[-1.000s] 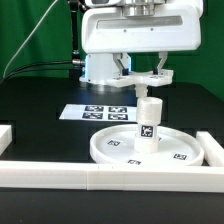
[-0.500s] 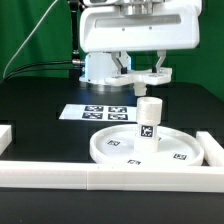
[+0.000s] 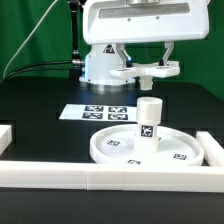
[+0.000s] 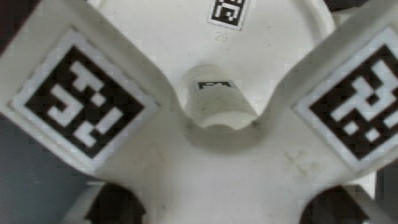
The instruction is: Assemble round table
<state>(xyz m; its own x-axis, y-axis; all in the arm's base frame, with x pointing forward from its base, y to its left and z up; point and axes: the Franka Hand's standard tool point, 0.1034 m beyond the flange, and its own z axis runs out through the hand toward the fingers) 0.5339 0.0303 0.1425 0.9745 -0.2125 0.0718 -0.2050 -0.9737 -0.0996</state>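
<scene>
The round disc lies flat on the black table with the short cylindrical leg standing upright at its middle. My gripper is shut on the cross-shaped base piece and holds it level in the air, a clear gap above the leg's top. In the wrist view the base piece fills the frame, with two tagged arms and a small central stub. The dark fingertips clamp it from both sides.
The marker board lies behind the disc toward the exterior view's left. White border rails run along the front, the left and the right. The robot's white base stands behind.
The gripper has risen with the base piece, from just above the leg's top to a wider gap. The leg and disc have not moved.
</scene>
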